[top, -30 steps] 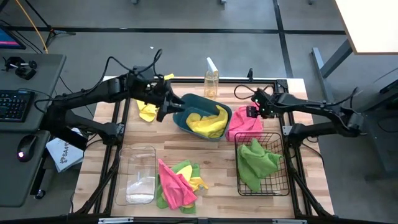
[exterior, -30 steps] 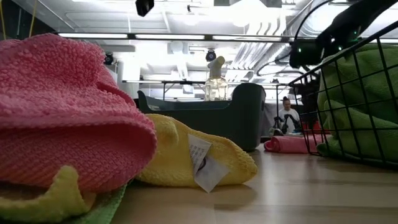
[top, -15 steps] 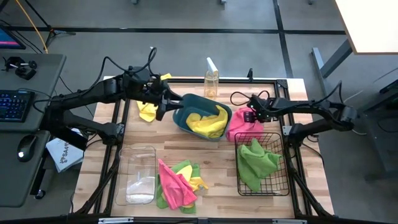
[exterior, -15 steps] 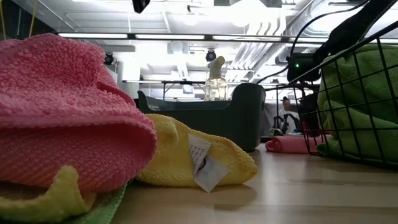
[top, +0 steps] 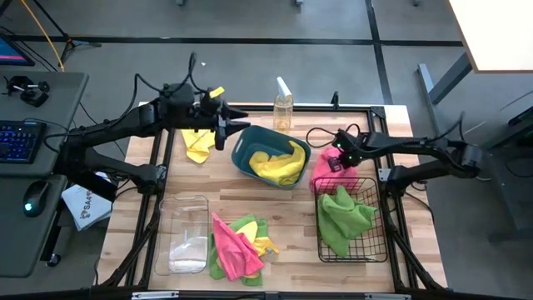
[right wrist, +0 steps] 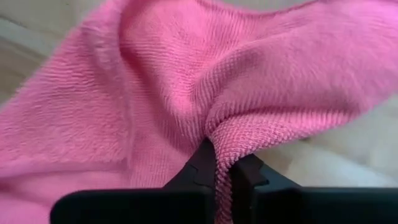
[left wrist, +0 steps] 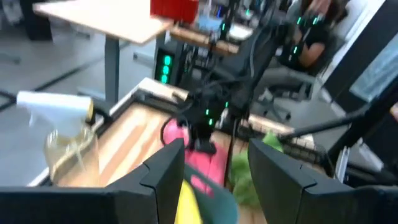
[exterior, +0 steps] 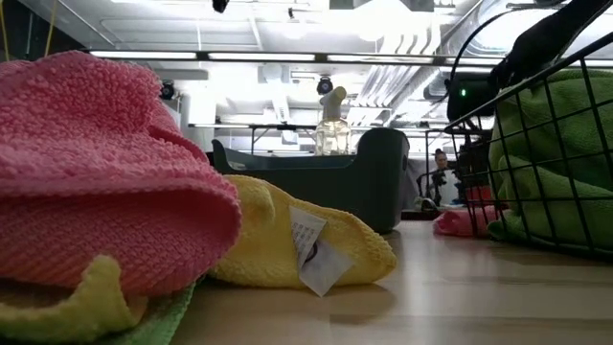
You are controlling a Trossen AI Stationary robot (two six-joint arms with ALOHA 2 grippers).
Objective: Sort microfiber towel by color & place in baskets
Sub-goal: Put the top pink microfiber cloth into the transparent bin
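Note:
My right gripper (top: 337, 160) is shut on a pink towel (top: 326, 173) that lies bunched on the table between the teal tub (top: 241, 150) and the black wire basket (top: 354, 237). The pink towel also shows in the low view (exterior: 460, 222). The tub holds a yellow towel (top: 279, 162) and the basket a green towel (top: 341, 217). My left gripper (top: 221, 129) is open and empty above the tub's far left corner, its fingers (left wrist: 165, 168) part way apart. The clear tub (top: 185, 233) stands at the near left. My right gripper pinches a raised fold of the pink towel (right wrist: 221, 146) between its two fingers. It comes at the towel from above, slanting down. The rest of the towel lies slack on the table.
A yellow towel (top: 198, 146) lies at the far left. A pile of pink, green and yellow towels (top: 237, 246) lies near the front, beside the clear tub. A clear spray bottle (top: 283, 108) stands at the far edge behind the teal tub.
My left gripper has risen from the teal tub's left rim and gone toward the table's far edge. My right gripper has gone slightly toward the near edge over the pink towel. The towel has bunched up, its left part drawn toward the wire basket.

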